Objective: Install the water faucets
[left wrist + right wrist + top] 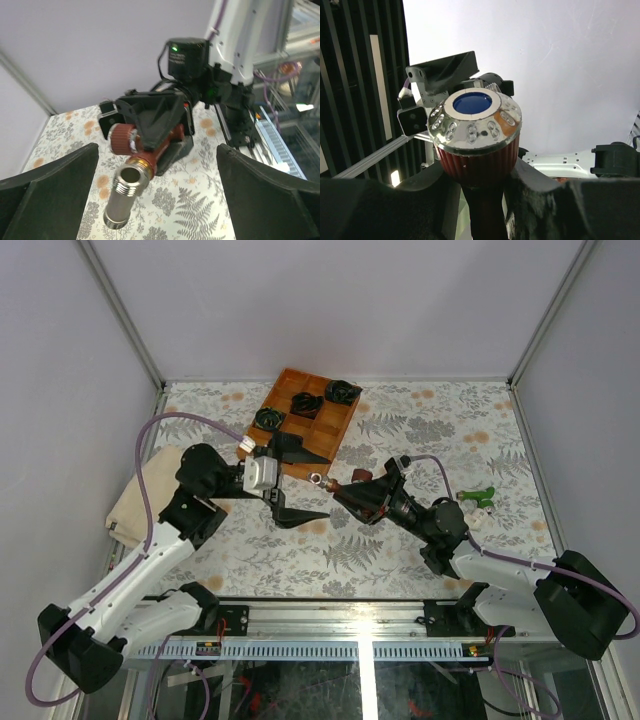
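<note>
From above: found the left pincer (305, 480) spread wide with nothing in it, pointing right over the flower-patterned tabletop (400, 550). Found the right pincer (345, 490) clamped on the dark red-brown tap-shaped faucet with a silvery threaded end (320, 480), lifted off the tabletop near the middle, with that end aimed left into the gap of the left pincer. Saw the bright green tap-shaped faucet (478, 497) lying on the right side of the tabletop, well apart from both pincers. Noted a brown wooden tray with compartments (335, 430) at the far middle, with three black-and-green coiled bundles (342, 391) inside, and a beige folded cloth (135, 505) at the left edge.

From the left wrist: saw both black fingers (50, 195) far apart at the sides, the threaded end between them and touching neither. Behind it, saw the right pincer closed about the red-brown body beside a ribbed red knob (120, 140).

From the right wrist: looked up at that knob, topped with a shiny cap and a blue centre, seated between the dark fingers and gripped just below.
</note>
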Available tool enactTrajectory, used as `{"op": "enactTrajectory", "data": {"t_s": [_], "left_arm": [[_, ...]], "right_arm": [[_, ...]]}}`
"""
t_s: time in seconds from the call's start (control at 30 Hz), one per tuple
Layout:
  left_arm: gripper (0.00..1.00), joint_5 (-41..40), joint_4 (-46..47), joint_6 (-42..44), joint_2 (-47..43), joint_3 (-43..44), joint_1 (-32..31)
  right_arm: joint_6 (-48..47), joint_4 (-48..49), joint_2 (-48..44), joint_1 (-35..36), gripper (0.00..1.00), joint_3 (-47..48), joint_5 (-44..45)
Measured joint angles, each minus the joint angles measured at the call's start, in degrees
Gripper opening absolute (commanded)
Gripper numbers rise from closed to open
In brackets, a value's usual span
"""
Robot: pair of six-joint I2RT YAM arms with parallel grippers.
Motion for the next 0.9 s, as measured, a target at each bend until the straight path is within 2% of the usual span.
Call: {"op": "enactTrajectory", "data": {"t_s": [0.2, 0.37, 0.6, 0.7, 0.9], "left_arm": [[1.00, -10.8, 7.1, -14.1, -2.9, -0.6, 0.0], [1.00, -23.3, 5.2, -28.2, -8.1, 0.5, 0.0], [0.98, -41.3, -16.3, -46.0, -9.8, 12.0, 0.0], [0.91, -44.5, -24.8, -52.7, -8.9, 14.0, 0.0], [0.86, -45.5, -36.3, -62.5, -5.6, 14.2, 0.0]], "right_arm": [[-3.3, 0.0, 0.0, 0.0, 0.00, 0.0, 0.8], [-6.1, -0.7, 0.0, 0.0, 0.00, 0.6, 1.2], [-10.1, -4.6, -2.2, 0.0, 0.00, 1.3, 1.5], [-11.9, -6.8, -3.6, 0.0, 0.00, 2.0, 1.6], [-14.6, -9.3, -6.0, 0.0, 0.00, 2.9, 1.7]]}}
